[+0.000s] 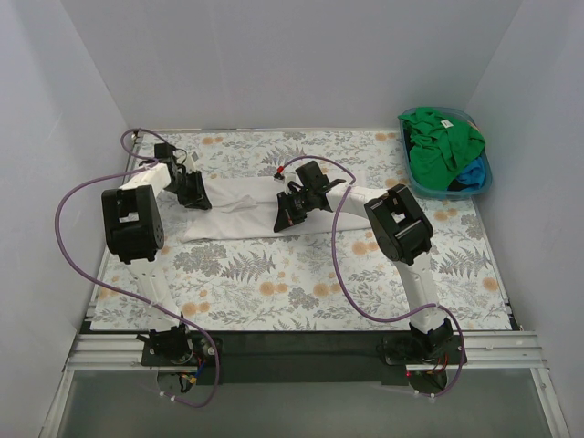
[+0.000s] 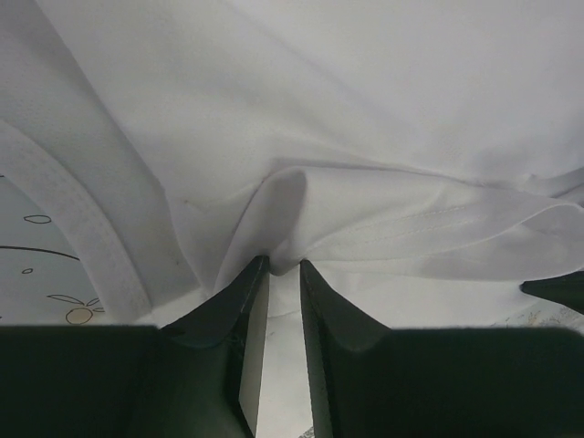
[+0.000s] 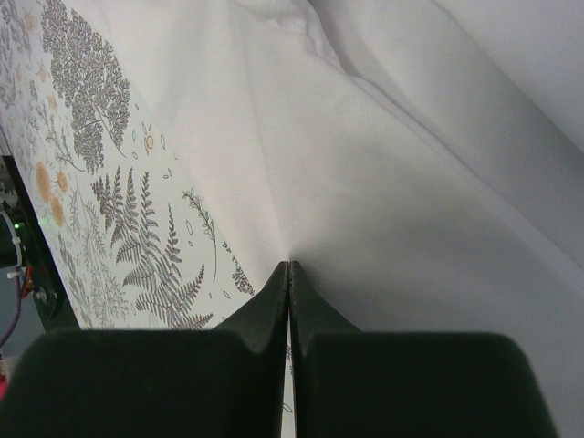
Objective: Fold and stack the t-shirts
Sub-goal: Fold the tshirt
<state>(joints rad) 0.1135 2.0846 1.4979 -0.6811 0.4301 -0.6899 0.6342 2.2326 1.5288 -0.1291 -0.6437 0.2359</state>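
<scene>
A plain white fabric t-shirt (image 1: 242, 203) lies spread lengthwise across the far middle of the bench (image 1: 274, 292), on its fern-and-flower printed cloth, and the step in hand looks like a fold of this garment with both arms. The left pincer (image 2: 283, 265) sits at the shirt's left end, jaws narrowly apart with a raised ridge of the fabric caught between their tips. The right pincer (image 3: 288, 266) is pressed together on the shirt's near edge near the middle of its length, the cloth puckering out from the tips. The bright green crumpled t-shirt (image 1: 438, 137) and the blue one (image 1: 472, 173) wait in a clear plastic tub (image 1: 408, 173) at the far right corner, so stacking has not begun. The next move probably calls for moving the left held point to the far side while the right pincer stays in place so the edge stays taut, then laying it down flat. A crooked move would likely wrinkle or skew the fold.
</scene>
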